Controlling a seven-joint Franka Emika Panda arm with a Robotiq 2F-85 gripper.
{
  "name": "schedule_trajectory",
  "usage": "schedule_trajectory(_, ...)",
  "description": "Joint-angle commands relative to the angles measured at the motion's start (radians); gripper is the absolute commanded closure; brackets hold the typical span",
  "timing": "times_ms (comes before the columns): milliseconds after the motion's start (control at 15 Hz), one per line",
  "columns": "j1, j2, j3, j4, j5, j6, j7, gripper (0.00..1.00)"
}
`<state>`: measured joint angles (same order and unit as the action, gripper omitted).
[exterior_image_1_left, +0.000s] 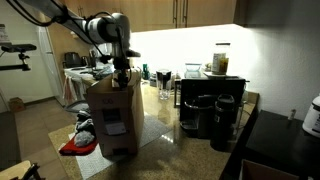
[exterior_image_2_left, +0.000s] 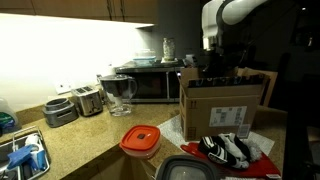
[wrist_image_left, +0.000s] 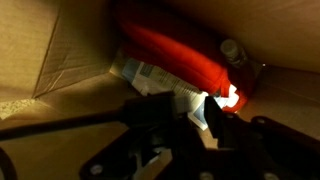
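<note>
An open cardboard box (exterior_image_1_left: 112, 115) stands on the speckled counter and shows in both exterior views (exterior_image_2_left: 225, 105). My gripper (exterior_image_1_left: 121, 72) reaches down into its open top (exterior_image_2_left: 209, 58). In the wrist view the box holds a long red item (wrist_image_left: 170, 45) with a small cap at one end, and under it a white and blue packet (wrist_image_left: 150, 75). My dark fingers (wrist_image_left: 190, 112) stand close together with nothing between them. The view is dim, so the fingers are not sharp.
Black coffee machines (exterior_image_1_left: 205, 115) stand beside the box. A glass pitcher (exterior_image_2_left: 118, 93), a toaster (exterior_image_2_left: 88, 100) and a microwave (exterior_image_2_left: 150, 85) line the back. A red-lidded container (exterior_image_2_left: 140, 140) and a black and white cloth item (exterior_image_2_left: 230, 148) lie at the counter's front.
</note>
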<state>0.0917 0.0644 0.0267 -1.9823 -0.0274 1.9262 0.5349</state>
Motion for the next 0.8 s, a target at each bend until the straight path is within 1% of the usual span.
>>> schedule_trajectory(0, -0.016, -0.035, 0.004, -0.011, 0.05, -0.009, -0.067, 0.43)
schedule_trajectory(200, -0.016, -0.011, 0.005, 0.012, 0.024, 0.026, -0.154, 0.23)
schedule_trajectory(400, -0.019, 0.02, 0.006, 0.031, 0.022, 0.027, -0.26, 0.04)
schedule_trajectory(533, -0.019, 0.045, 0.006, 0.04, 0.021, 0.023, -0.307, 0.0)
schedule_trajectory(733, -0.017, 0.081, 0.009, 0.049, 0.023, 0.021, -0.346, 0.0)
